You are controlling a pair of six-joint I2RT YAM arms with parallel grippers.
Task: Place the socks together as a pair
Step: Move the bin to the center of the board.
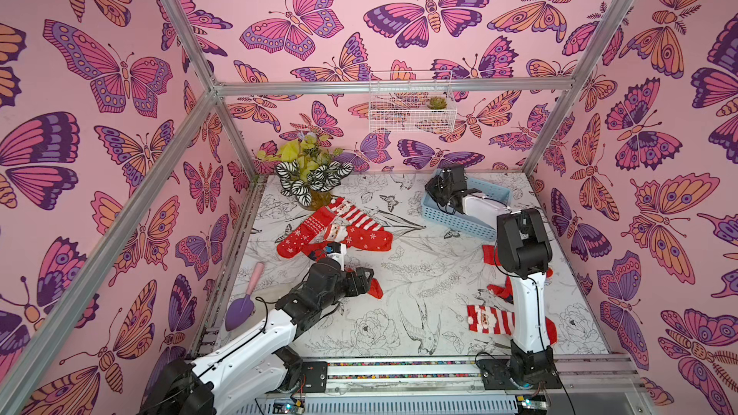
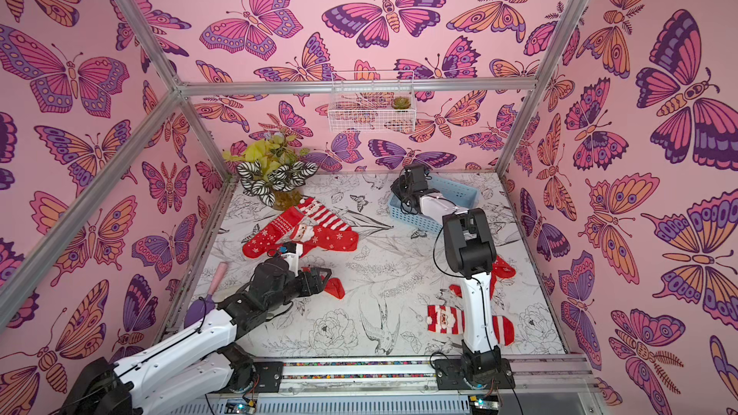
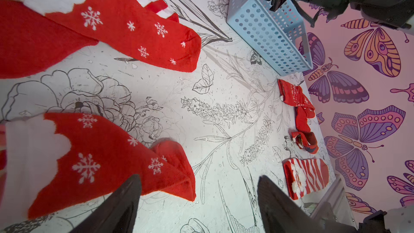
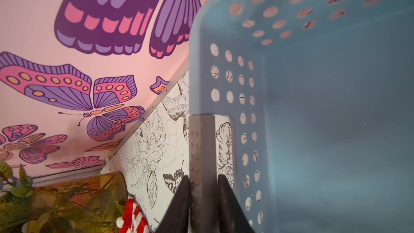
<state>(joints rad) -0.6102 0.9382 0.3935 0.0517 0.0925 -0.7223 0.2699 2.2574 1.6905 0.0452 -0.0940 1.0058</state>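
Several red Christmas socks lie in a heap (image 1: 335, 229) at the back left, by the plant. Another Santa sock with snowflakes (image 3: 100, 153) lies partly under my left gripper (image 1: 365, 275), its red toe (image 1: 376, 289) sticking out. In the left wrist view this gripper (image 3: 198, 177) stands open over bare table beside the toe. A striped Santa sock (image 1: 491, 319) and two other red socks (image 1: 489, 253) (image 1: 503, 291) lie on the right, partly hidden by the right arm. My right gripper (image 4: 203, 175) is shut on the wall of the blue basket (image 4: 313, 108).
The blue perforated basket (image 1: 463, 217) sits at the back right. A potted plant in an amber vase (image 1: 307, 177) stands in the back left corner. A purple trowel with a pink handle (image 1: 243, 305) lies along the left edge. A wire basket (image 1: 411, 105) hangs on the back wall.
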